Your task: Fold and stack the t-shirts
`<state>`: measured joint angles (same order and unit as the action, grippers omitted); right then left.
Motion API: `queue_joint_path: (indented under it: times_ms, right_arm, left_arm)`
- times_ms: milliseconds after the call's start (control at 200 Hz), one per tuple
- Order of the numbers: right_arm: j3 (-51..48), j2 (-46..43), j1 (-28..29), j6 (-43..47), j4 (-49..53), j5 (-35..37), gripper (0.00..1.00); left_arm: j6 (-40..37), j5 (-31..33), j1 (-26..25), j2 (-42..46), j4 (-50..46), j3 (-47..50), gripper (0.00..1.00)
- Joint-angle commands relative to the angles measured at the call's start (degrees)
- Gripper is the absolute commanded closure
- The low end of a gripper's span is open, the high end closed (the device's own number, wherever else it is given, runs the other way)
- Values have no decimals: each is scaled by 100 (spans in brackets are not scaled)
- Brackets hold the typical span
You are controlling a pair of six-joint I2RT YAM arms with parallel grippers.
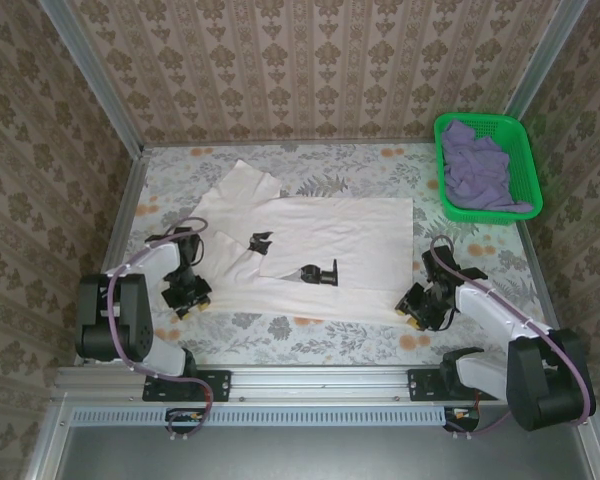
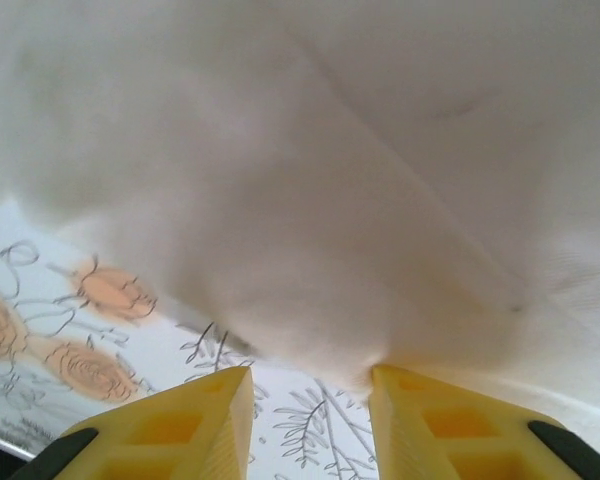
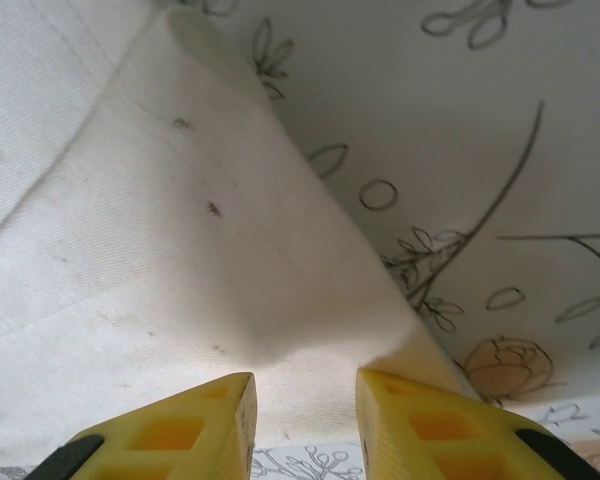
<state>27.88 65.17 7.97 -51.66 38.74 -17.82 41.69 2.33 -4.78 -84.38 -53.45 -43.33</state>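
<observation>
Now, the cream shirt [image 1: 330, 240] lies spread across the middle of the table [image 1: 280, 335]. Its black print [image 1: 318, 272] faces up, a layer seems folded over the body, and one sleeve sticks out toward the far left. The purple shirt [image 1: 477, 165] sits crumpled in the green basket [image 1: 480, 118] at the far right corner, well apart from the work.

The left claw [image 1: 187, 296] is down at the cream shirt's near left edge, and the right claw [image 1: 417, 308] is at its near right corner. In the wrist views both claws are spread. The left one's yellow fingers [image 2: 205, 420] stand apart with the hem just reaching the gap. The cloth corner lies between the right one's fingers but is not pinched.

The step in hand looks like letting go of the near hem after laying it flat. To do it well, each claw should open and draw clear of the hem without dragging it. The left one is still close, with cloth touching only one finger. Both should then lift away empty, leaving the hem flat, so the layers beneath do not shift.
</observation>
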Motion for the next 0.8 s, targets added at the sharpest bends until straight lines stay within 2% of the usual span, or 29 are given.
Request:
queue_joint_path:
  times_ms: [0,150,250,345,555,620,795]
  right_arm:
    - [-96,-280,-34,-231,598,30,65]
    - [-116,-582,-24,-381,820,50,65]
    - [260,-810,-22,-282,1139,257,60]
    - [880,-975,-25,-46,1254,573,55]
    - [1852,-488,-19,799,409,694,49]
    - [2070,-234,-21,1094,135,599,48]
    - [2558,75,12,1721,-23,-49,46]
  left_arm:
    - [559,-68,115,408,-472,309,63]
    - [742,-87,351,966,-703,242,64]
    - [645,86,385,1063,-981,-393,63]
    - [423,32,370,938,-992,-1255,59]
    - [-221,120,-217,-148,-522,-3638,40]
    - [-477,-100,-334,-595,-240,-4258,35]
    - [-619,-706,-382,-1974,419,-5774,31]
